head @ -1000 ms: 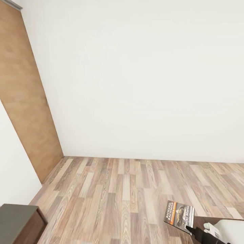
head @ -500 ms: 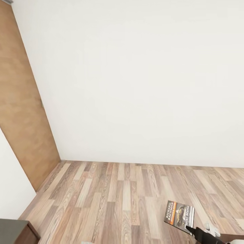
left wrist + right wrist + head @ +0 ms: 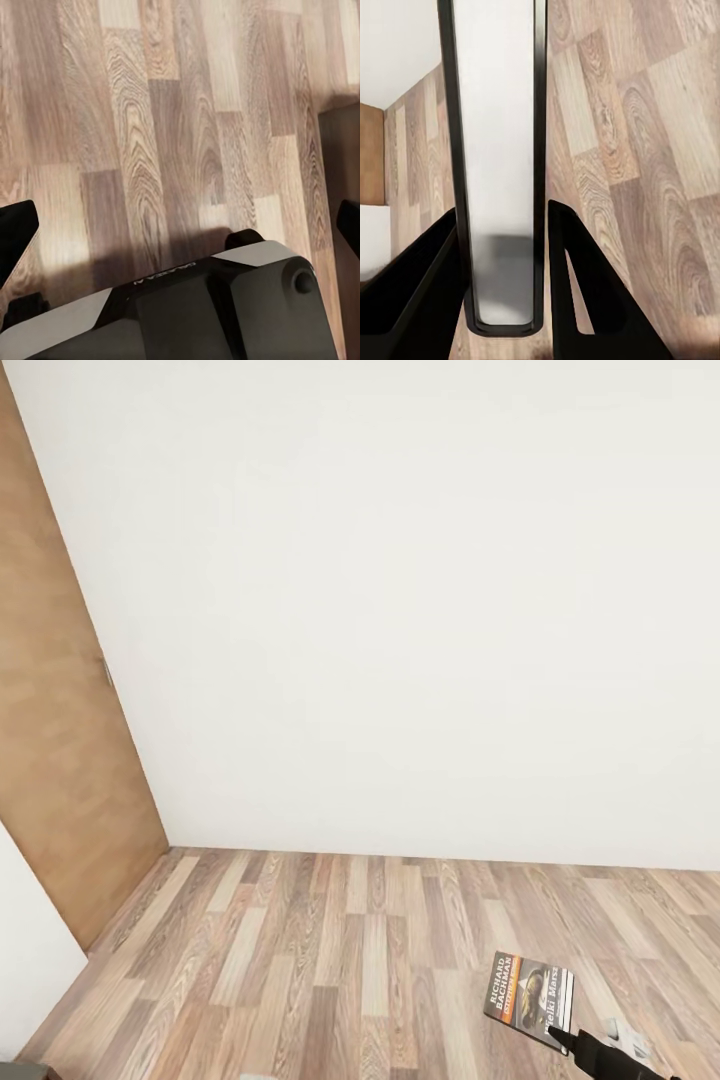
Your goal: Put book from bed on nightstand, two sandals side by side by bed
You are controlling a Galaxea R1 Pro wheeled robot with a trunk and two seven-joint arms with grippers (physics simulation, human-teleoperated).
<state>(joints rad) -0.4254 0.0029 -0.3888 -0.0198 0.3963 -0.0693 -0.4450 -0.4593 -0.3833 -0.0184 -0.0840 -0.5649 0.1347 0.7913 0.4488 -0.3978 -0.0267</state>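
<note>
Clearly right fingers (image 3: 502,247) clamp book (image 3: 530,992), cover reading "RICHARD BACHMAN"; left fingers (image 3: 15,232) spread.

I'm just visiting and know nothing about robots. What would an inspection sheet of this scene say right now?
Surface: wood-plank floor, bare where seen.
Job's things: book held upright above the floor, cover facing the head camera; its edge sits between the fingers in the right wrist view.
Clutter: nothing seen.
Grippers: right gripper shut on the book's lower corner; left gripper open, holding nothing.
Cables: nothing seen.
Surroundings: white wall, brown door at left.
</note>
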